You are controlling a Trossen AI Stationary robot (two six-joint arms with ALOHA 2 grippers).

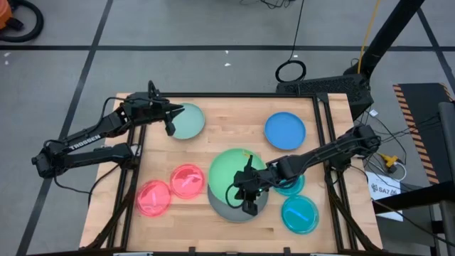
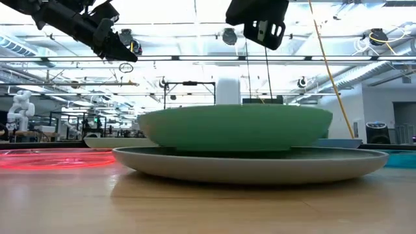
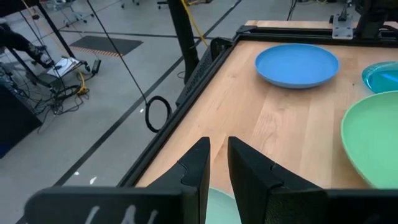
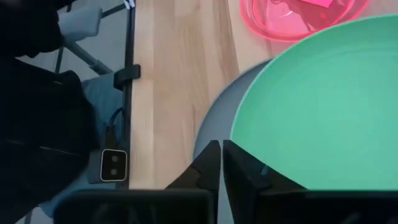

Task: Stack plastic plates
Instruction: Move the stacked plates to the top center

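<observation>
The large green plate (image 1: 231, 171) lies inside the large grey plate (image 1: 222, 205), shifted toward its far-left side; the low view shows the green plate (image 2: 234, 127) resting on the grey plate (image 2: 247, 166). My right gripper (image 1: 247, 202) hovers above their near edge, shut, and is raised clear in the low view (image 2: 263, 40). My left gripper (image 1: 170, 121) hangs above the left rim of the pale mint plate (image 1: 189, 121), its fingers a narrow gap apart (image 3: 219, 146). The blue plate (image 1: 284, 130) lies far right. Two pink plates (image 1: 188, 180) (image 1: 153, 198) and two teal plates (image 1: 290, 185) (image 1: 300, 213) lie flat.
A dark frame rail (image 1: 323, 142) borders the wooden table. Bare wood lies in the middle between the mint and blue plates (image 3: 297, 64). One teal plate sits partly under my right arm, close to the grey plate's right rim.
</observation>
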